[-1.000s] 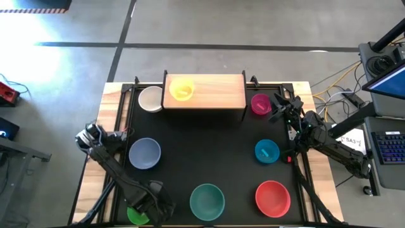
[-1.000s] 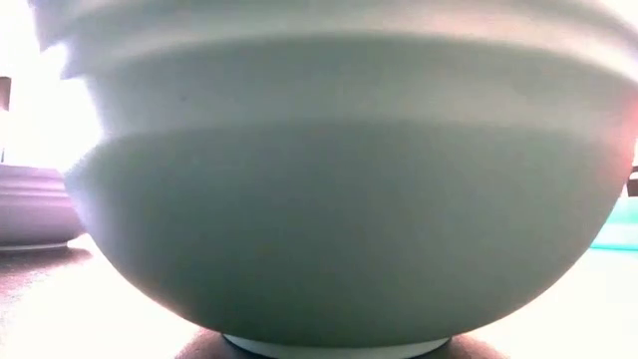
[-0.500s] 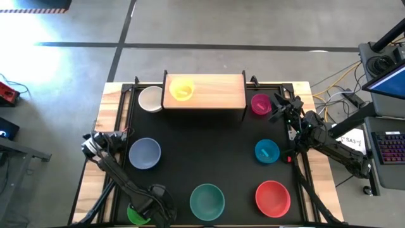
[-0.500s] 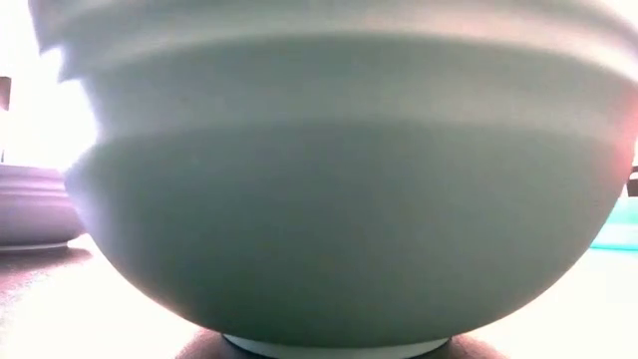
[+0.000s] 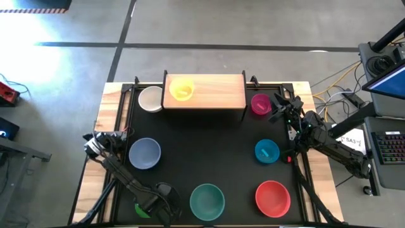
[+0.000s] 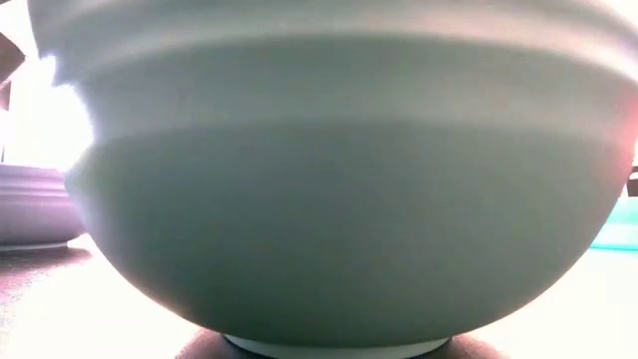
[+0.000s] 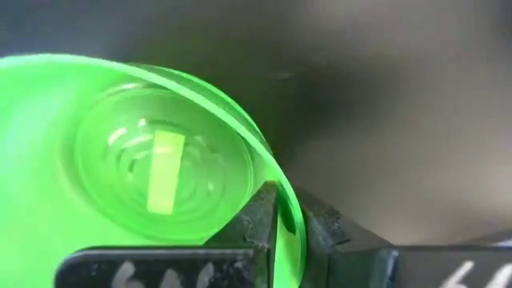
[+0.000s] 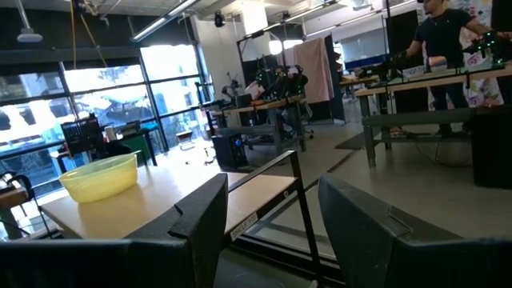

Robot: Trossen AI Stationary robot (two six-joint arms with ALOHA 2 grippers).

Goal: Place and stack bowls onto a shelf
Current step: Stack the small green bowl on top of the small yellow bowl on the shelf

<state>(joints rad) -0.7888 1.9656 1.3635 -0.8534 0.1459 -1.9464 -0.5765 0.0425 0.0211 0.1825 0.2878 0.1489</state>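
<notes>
A small green bowl [image 5: 139, 211] sits at the table's near left corner, mostly under my left gripper [image 7: 288, 214], which is shut on its rim. The wooden shelf [image 5: 215, 94] stands at the far edge with a yellow bowl [image 5: 181, 88] on it. White [image 5: 150, 99], lavender-blue [image 5: 145, 154], big teal [image 5: 207, 201], red [image 5: 273, 197], small blue [image 5: 267, 151] and magenta [image 5: 261, 103] bowls rest on the black table. My right gripper [image 5: 279, 105] waits open at the far right, beside the magenta bowl. My left gripper pinches the green bowl's rim [image 7: 282, 228], on the side toward the table's middle. One finger [image 7: 258, 214] is inside the bowl and the other [image 7: 324, 228] outside. The fingers come from above, pointing down. The bowl stays upright, opening up.
The big teal bowl [image 6: 339, 199] stands just right of the green one and fills the low view. The lavender-blue bowl [image 6: 30, 204] lies behind and left of it. The shelf's board right of the yellow bowl [image 8: 98, 176] is bare wood.
My left gripper has sunk onto the green bowl and edged toward the table's middle, turning a little about its own axis. It now covers more of the bowl. The green bowl has moved a little right with my left gripper; the other bowls and the right arm have kept still.
</notes>
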